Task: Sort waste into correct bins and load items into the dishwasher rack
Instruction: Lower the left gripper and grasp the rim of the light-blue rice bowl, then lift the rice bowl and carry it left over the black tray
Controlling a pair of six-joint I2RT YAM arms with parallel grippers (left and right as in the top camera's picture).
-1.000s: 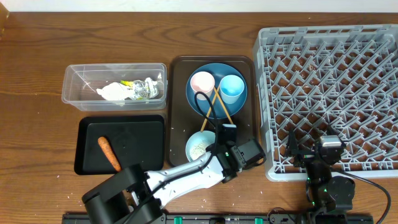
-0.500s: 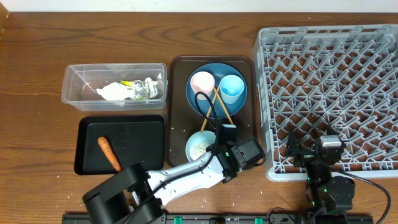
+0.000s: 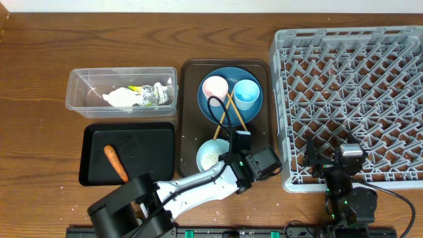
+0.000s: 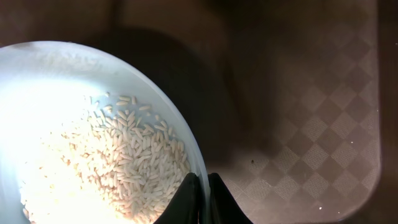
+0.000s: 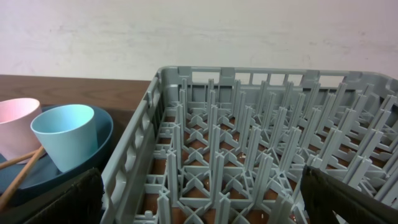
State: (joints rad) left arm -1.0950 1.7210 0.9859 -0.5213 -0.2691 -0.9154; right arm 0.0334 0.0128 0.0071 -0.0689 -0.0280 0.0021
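Observation:
My left gripper (image 4: 202,186) is shut on the rim of the pale-blue bowl (image 4: 93,124), which holds white rice grains (image 4: 106,162) and sits on the brown serving tray (image 3: 192,119); overhead, the bowl (image 3: 211,154) is at the tray's near end. The dark-blue plate (image 3: 218,109) carries the pink cup (image 3: 215,86), the light-blue cup (image 3: 246,94) and the chopsticks (image 3: 232,114). The carrot (image 3: 115,162) lies in the black tray (image 3: 89,165). The clear tub (image 3: 79,99) holds paper, foil and a packet. My right gripper (image 5: 199,199) is open over the grey rack (image 3: 350,99).
The rack's left wall (image 5: 130,155) stands to the left of my right gripper. The brown tray's checkered floor (image 4: 311,124) lies to the right of the bowl. A few rice grains are scattered on the wooden table (image 3: 39,132).

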